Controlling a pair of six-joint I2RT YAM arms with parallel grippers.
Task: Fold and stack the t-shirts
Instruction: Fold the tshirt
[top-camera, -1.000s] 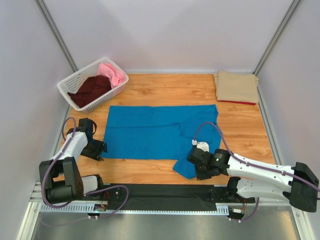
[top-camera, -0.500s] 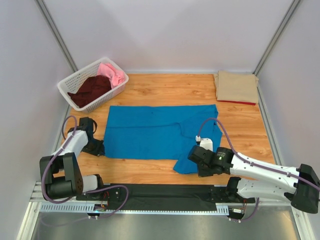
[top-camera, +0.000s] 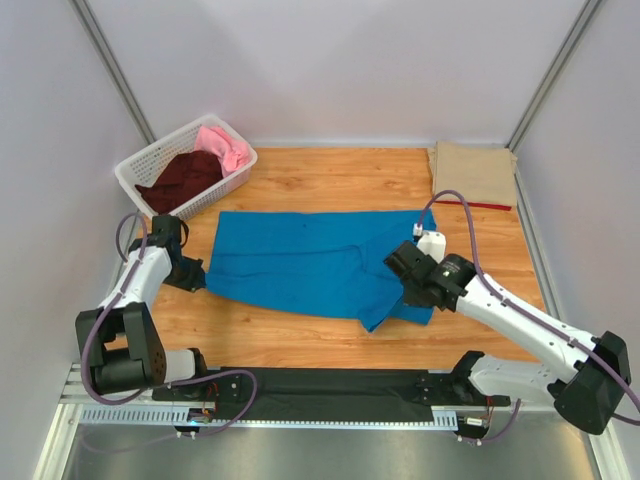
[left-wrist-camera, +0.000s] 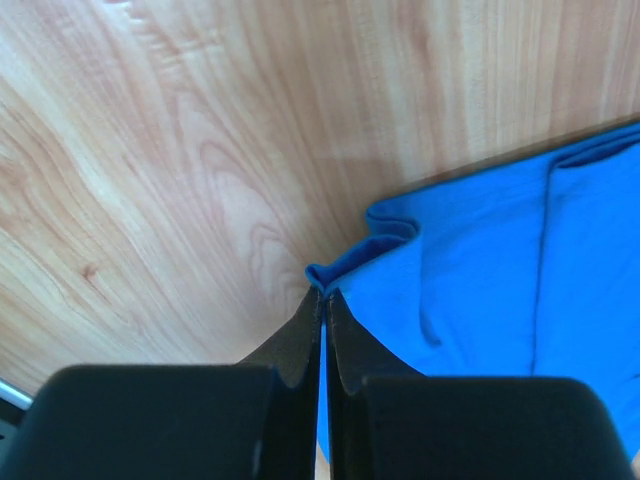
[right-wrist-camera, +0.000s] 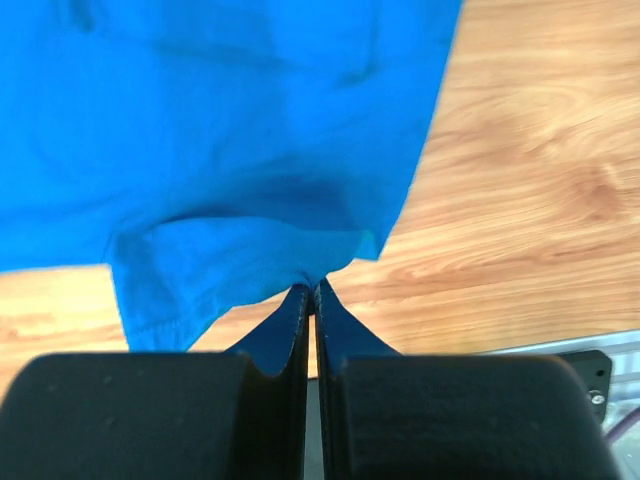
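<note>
Blue soft cloth t-shirt (top-camera: 300, 265): we judge it limp, light | left hand (left-wrist-camera: 322, 300), right hand (right-wrist-camera: 312, 292) each clamped on its edge | grip corners

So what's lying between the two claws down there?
The bright blue t-shirt, spread on the wooden table. The top view shows it spanning from the left gripper to the right gripper, each shut on an edge.

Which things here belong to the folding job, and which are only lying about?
Job: blue t-shirt, folded tan t-shirt, red t-shirt under it, dark maroon t-shirt, pink t-shirt.
Lying about: white lattice basket, holding the last two.
</note>
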